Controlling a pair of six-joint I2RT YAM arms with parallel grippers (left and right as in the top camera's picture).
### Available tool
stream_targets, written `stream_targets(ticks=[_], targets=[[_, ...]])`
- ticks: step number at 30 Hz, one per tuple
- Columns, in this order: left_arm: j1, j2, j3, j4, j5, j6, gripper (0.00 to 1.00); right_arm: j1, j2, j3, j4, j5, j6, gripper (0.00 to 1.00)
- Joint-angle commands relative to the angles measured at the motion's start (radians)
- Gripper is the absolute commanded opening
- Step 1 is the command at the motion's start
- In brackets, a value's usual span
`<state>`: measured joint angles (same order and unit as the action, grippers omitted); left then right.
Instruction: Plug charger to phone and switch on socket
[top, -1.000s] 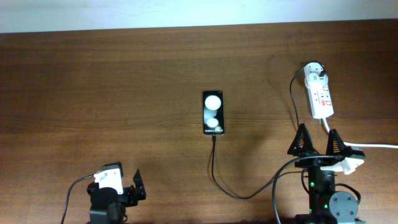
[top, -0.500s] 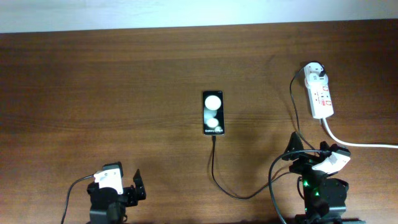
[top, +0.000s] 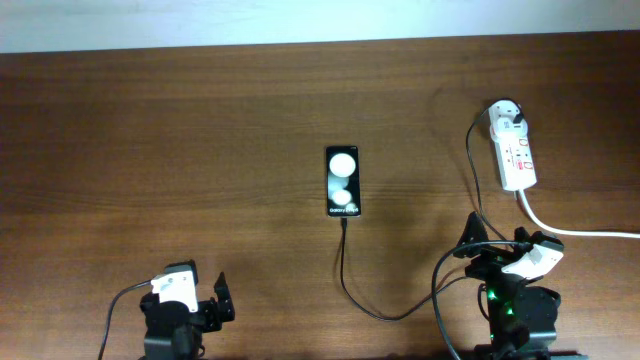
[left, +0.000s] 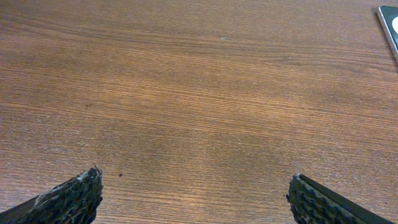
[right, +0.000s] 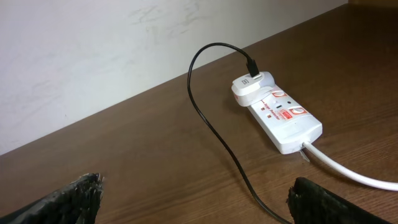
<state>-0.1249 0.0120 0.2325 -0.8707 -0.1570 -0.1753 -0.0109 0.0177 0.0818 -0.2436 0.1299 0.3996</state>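
The black phone (top: 342, 181) lies flat mid-table, two white spots on its screen; its corner shows in the left wrist view (left: 390, 25). The thin black charger cable (top: 345, 270) runs from the phone's near end, loops right, and reaches a white adapter (top: 507, 119) plugged into the white socket strip (top: 516, 158). In the right wrist view the cable (right: 214, 127) leads to the adapter (right: 252, 85) on the socket strip (right: 287, 120). My left gripper (left: 196, 199) is open over bare wood at front left. My right gripper (right: 196, 202) is open, near the cable, short of the strip.
A thick white cord (top: 575, 230) leaves the strip toward the right edge; it also shows in the right wrist view (right: 348, 171). A pale wall (right: 124, 56) stands behind the table's far edge. The wooden table (top: 180, 150) is bare on the left.
The right arm drew back toward the front edge and turned between one second ago and half a second ago. Since then nothing has moved. The left arm is still.
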Motion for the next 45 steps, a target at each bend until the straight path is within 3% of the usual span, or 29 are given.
stream_targets(ticks=[1, 7, 19, 24, 45], targets=[[0.002, -0.004, -0.004, 0.001, 0.006, 0.013, 0.99, -0.003, -0.011, -0.003, -0.008, 0.010, -0.003, 0.99], [0.002, -0.004, -0.004, 0.001, 0.006, 0.013, 0.99, -0.003, -0.013, -0.074, 0.174, 0.010, -0.003, 0.99], [0.002, -0.004, -0.004, 0.001, 0.006, 0.013, 0.99, -0.003, -0.013, -0.076, 0.180, 0.016, -0.004, 0.99], [0.002, -0.004, -0.004, 0.001, 0.006, 0.013, 0.99, -0.003, -0.013, -0.076, 0.171, -0.075, -0.212, 0.99], [0.002, -0.004, -0.004, 0.001, 0.006, 0.013, 0.99, -0.003, -0.013, -0.076, 0.170, -0.074, -0.212, 0.99]])
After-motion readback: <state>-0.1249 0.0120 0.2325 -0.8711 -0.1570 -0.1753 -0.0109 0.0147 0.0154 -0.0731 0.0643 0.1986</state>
